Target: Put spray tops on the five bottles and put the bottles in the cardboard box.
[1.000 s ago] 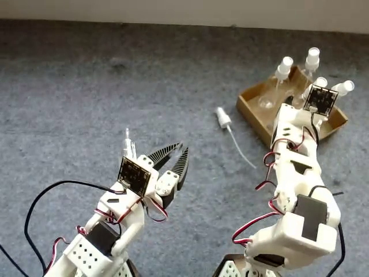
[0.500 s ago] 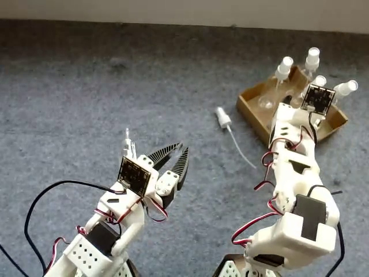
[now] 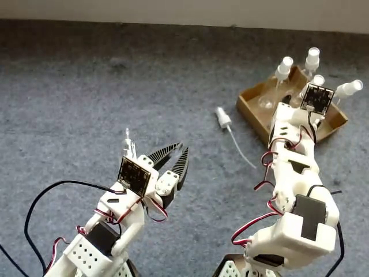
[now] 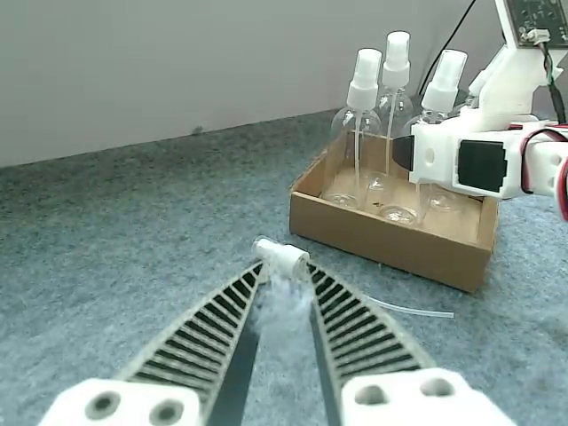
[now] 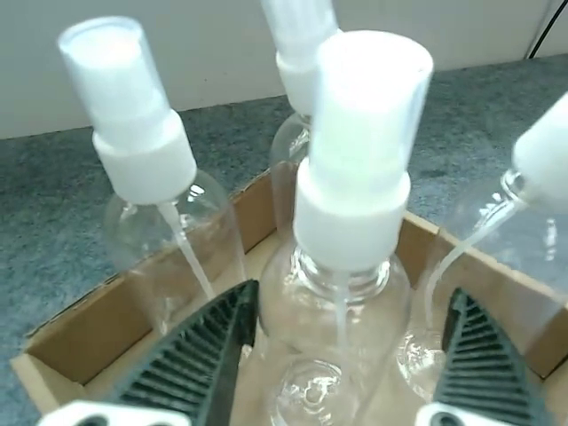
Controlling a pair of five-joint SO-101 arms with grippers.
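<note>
The loose spray top (image 3: 223, 119) was seen ahead of the left gripper (image 4: 284, 274), its jaws shut; the right gripper (image 5: 352, 297) was held agape, apparently astride a bottle (image 5: 355, 186) in the cardboard box (image 5: 75, 342).

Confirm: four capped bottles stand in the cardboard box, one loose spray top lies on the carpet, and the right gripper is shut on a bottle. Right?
Not shut: the right gripper is open, jaws spread wide either side of a bottle, per the right wrist view. Four capped bottles in the cardboard box and the loose spray top on the carpet are correct.
</note>
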